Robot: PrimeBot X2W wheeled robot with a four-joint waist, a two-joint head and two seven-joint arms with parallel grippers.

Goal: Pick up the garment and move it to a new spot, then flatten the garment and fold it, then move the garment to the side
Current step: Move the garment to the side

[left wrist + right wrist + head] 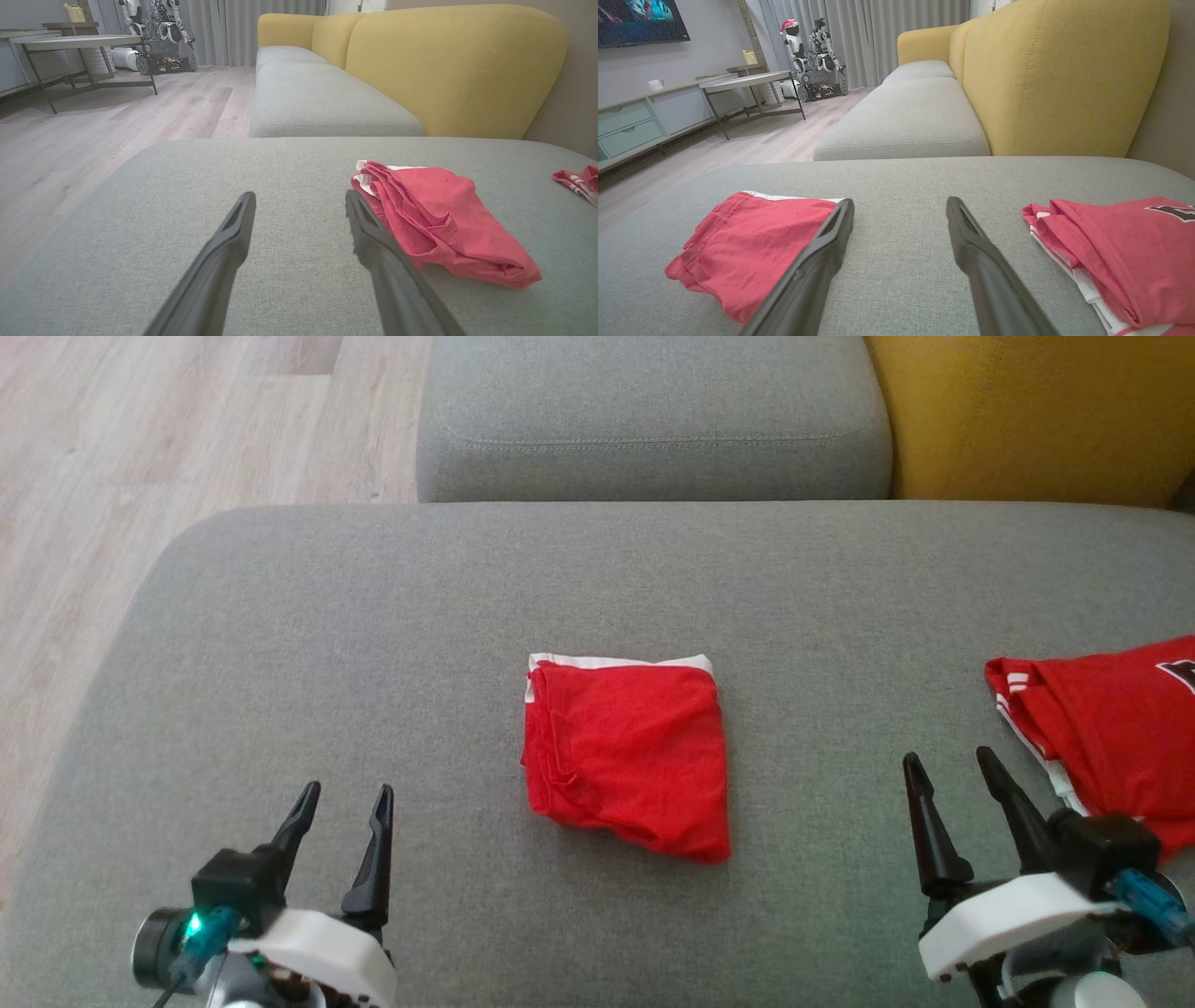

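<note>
- Fingers spread wide on both the left gripper point(347, 793) and the right gripper point(948, 761), with nothing between either pair. Both sit low over the grey seat cushion point(327, 644), tips pointing away from the robot.
- The folded red garment point(625, 756) lies mid-cushion between the two grippers, apart from both.
- Orientation: the white-trimmed edge faces away from the robot. The footprint is close to square, so I can't call the long axis. The near edge slants down toward the robot's right, and the stacked folds bunch on the robot's left side.
- Left wrist view: the garment point(434, 214) is just beside the inner finger. The layered fold edges and white trim show here, which are flattened out from above.
- Right wrist view: the garment point(747, 233) is partly behind one finger. The second red shirt point(1111, 252), with white stripes and a black print, is close on the other side.
- Head view: that shirt point(1111, 728) lies at the cushion's right edge, just past the right gripper.
- Room: yellow sofa backrest point(1064, 79), more grey seats, pale wood floor point(140, 448), metal-leg table point(70, 44), another wheeled robot point(815, 51), grey curtains point(878, 37), TV point(640, 21), low sideboard point(630, 126).
</note>
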